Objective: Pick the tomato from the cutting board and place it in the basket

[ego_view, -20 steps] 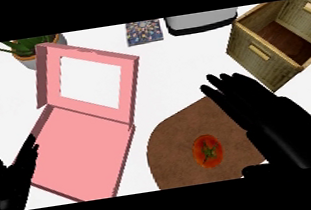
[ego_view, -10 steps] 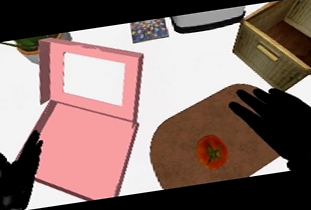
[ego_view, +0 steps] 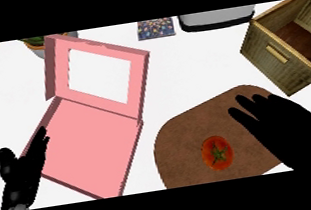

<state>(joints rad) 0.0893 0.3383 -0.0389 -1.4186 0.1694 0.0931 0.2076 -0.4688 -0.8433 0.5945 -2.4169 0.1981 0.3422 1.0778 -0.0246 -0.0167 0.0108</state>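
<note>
**Right hand poised beside the tomato, pick not yet made**

Head view is showing the right hand lying open over the brown cutting board, fingers straight and spread, holding nothing. The tomato is sitting on the board just left of that hand, apart from the fingers as far as can be told. The left hand is resting open at the lower left edge, fingers up, beside the pink box, and is also carrying nothing.

By my reading, the reach is the step in hand: the pick is not yet done, and the basket is standing well apart at the upper right, its inside showing bare. The next move is calling for the right hand to shift left and down over the tomato and curl round it, then carry it up and right to the basket's open top.

Counting: one tomato, one cutting board, one basket, one pink box with its windowed lid standing open, two hands.
</note>
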